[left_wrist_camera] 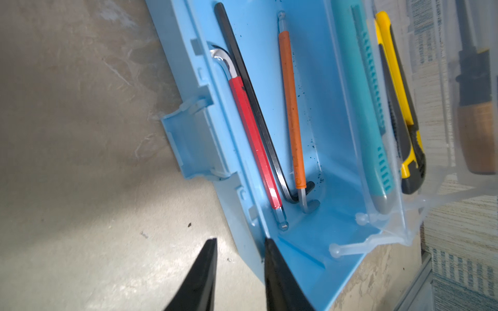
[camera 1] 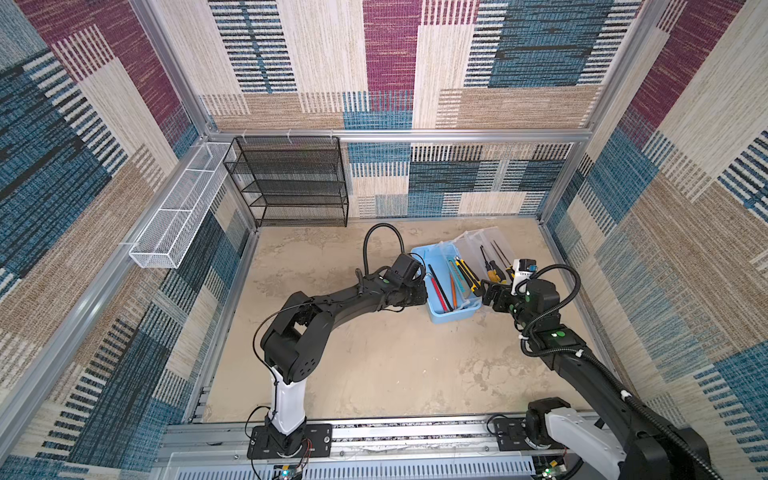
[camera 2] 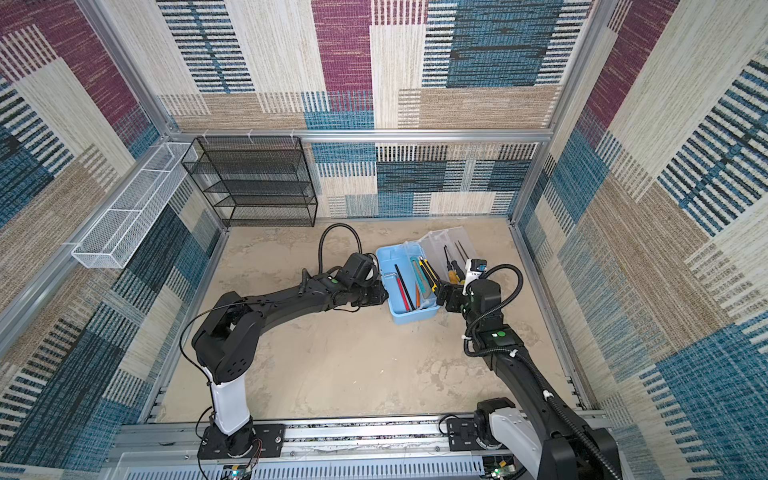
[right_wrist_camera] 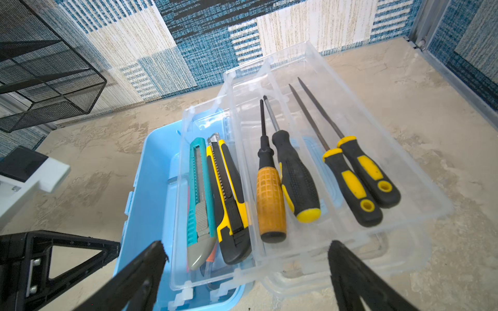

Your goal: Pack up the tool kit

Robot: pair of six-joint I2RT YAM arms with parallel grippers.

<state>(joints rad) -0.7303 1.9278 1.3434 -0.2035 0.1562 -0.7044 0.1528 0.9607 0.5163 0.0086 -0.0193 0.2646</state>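
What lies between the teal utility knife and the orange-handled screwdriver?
The yellow-and-black utility knife lies between the teal utility knife and the orange-handled screwdriver, as the right wrist view shows.

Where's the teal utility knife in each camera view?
In a top view: teal utility knife in the clear tray over the blue box.
In a top view: teal utility knife likewise.
Left wrist: teal utility knife near orange hex key.
Right wrist: teal utility knife in clear tray.
Landmark: yellow utility knife alongside everywhere.

The box (left_wrist_camera: 318, 107) is light blue; hex keys (left_wrist_camera: 250, 134) are red, black, orange; utility knives (left_wrist_camera: 355, 107) teal, yellow-black.
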